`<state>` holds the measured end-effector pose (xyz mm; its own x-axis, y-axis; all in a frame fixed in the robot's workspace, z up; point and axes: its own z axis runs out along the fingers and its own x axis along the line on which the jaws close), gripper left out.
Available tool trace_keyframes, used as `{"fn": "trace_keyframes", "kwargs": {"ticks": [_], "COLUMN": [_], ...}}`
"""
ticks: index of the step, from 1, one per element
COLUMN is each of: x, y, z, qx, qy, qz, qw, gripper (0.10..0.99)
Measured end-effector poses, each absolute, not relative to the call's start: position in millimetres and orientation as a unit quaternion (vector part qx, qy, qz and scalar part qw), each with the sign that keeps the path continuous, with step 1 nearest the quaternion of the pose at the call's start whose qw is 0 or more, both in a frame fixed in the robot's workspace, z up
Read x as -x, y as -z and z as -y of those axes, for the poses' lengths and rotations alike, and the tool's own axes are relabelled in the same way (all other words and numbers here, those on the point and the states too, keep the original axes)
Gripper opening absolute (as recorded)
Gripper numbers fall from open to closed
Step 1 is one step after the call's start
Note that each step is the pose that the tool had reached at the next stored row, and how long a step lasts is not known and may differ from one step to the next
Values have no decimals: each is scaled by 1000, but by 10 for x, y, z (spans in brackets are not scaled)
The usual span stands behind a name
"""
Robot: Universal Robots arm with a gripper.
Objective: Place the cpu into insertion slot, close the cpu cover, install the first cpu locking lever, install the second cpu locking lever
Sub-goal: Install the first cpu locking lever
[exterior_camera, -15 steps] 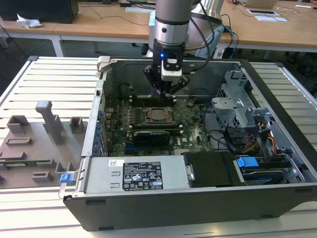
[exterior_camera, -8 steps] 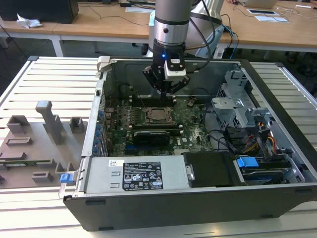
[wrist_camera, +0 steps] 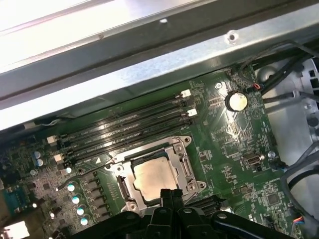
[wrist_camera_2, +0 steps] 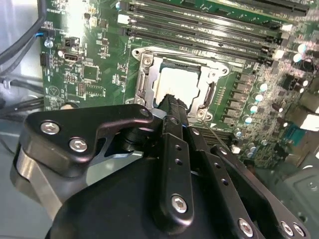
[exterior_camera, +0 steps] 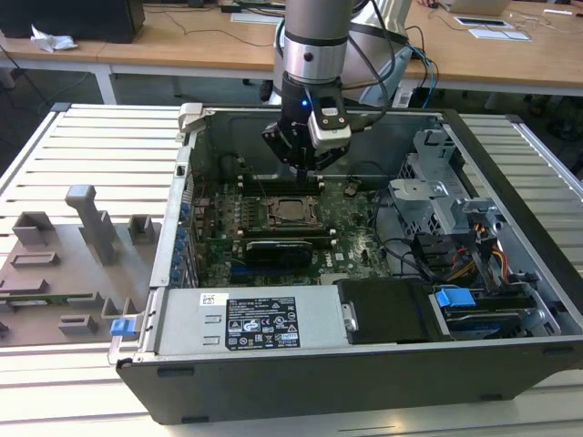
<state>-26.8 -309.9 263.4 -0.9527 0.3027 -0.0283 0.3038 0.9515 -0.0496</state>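
Observation:
The cpu (exterior_camera: pixel 291 211) lies flat in the insertion slot on the green motherboard, its pale metal top showing in both wrist views (wrist_camera_2: pixel 179 83) (wrist_camera: pixel 154 177). The slot's contact grid is hidden under the chip. The cpu cover (wrist_camera: pixel 183 155) lies down around the chip, its silver frame (wrist_camera_2: pixel 144 74) framing the square window. A thin metal lever rod (wrist_camera_2: pixel 215 135) runs along one side of the socket. My gripper (exterior_camera: pixel 305 167) hangs just above the socket's edge with its black fingertips (wrist_camera_2: pixel 173 99) (wrist_camera: pixel 172 192) together, shut and holding nothing.
The open computer case holds long black memory slots (wrist_camera: pixel 124 132) beside the socket, a grey labelled power supply (exterior_camera: pixel 255 319) at the front, and a drive cage with cables (exterior_camera: pixel 428 196) on the exterior view's right. Grey fixtures (exterior_camera: pixel 91 223) stand outside, on the exterior view's left.

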Motion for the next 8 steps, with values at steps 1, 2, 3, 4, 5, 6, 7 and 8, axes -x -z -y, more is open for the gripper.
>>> {"fn": "trace_keyframes", "kwargs": {"ticks": [1,2,3,4,5,6,7,8], "x": [268,268,268,268,268,268,268,268], "y": [-2634,-2634,-2634,-2634,-2634,-2634,-2634,-2634], "z": [3099,3099,3099,3099,3099,3099,3099,3099], "qx": [-146,-136,-127,-117,-108,-102,-97,-89], "qy": [27,27,26,26,26,26,26,26], "qz": [-989,-990,-991,-993,-994,-994,-995,-996], "qw": [10,11,11,11,11,12,12,12], "gripper": [106,106,106,106,106,106,106,106]}}
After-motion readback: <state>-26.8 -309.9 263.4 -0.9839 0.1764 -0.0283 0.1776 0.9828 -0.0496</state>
